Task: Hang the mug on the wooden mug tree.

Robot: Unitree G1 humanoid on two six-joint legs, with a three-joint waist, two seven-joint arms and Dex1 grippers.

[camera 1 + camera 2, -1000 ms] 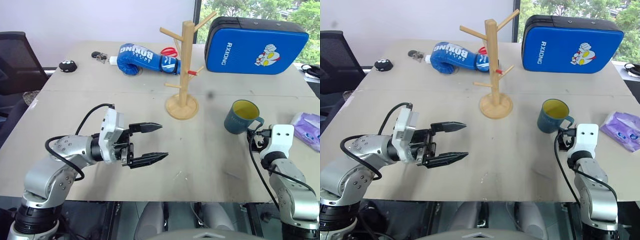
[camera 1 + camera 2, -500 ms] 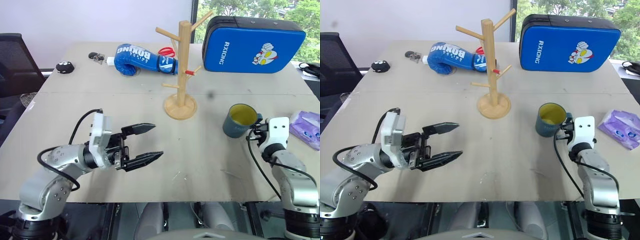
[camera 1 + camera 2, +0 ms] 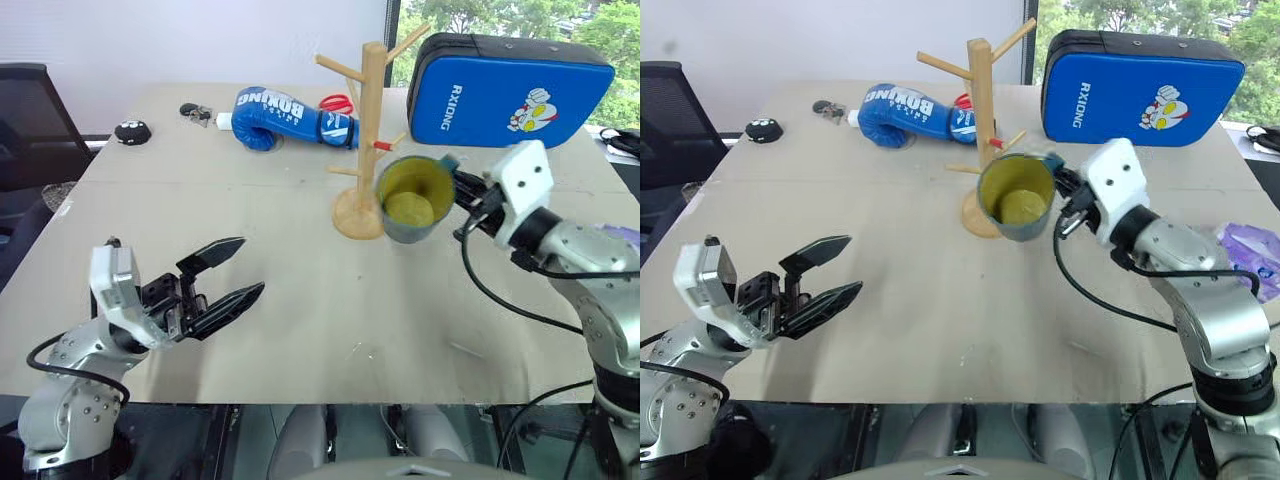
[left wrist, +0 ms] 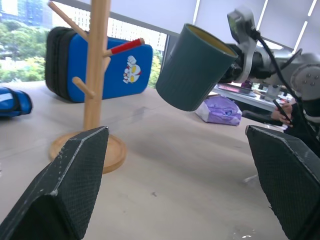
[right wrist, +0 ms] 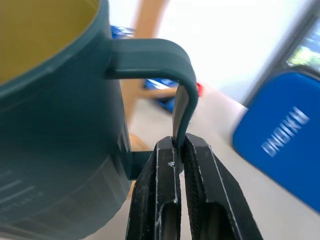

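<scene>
Over the table (image 3: 300,290), my right gripper (image 5: 176,152) is clamped on the mug (image 3: 410,198) by the loop handle, fingers (image 5: 162,200) pinched tight on the outer strap of the loop. Right arm is raised and reaching in toward the middle, forearm roughly level, gripper pointing toward my left. Mug is in the air, clear of the table, tilted partway toward me so the yellow inside faces back at me. It sits just in front of the tree (image 3: 370,140), overlapping the pole and base in the head views; can't tell if it touches the wood. Not on any peg; the red-tipped peg (image 4: 124,46) is just beside the rim, apart from it in the left wrist view.

Left gripper (image 3: 222,277) is low at my left, above the near table edge, jaws spread wide and holding nothing, pointing forward and to my right, slightly up. Well apart from mug and tree.

Glove (image 3: 285,117) and blue pad (image 3: 510,92) lie at the far side behind the tree.
</scene>
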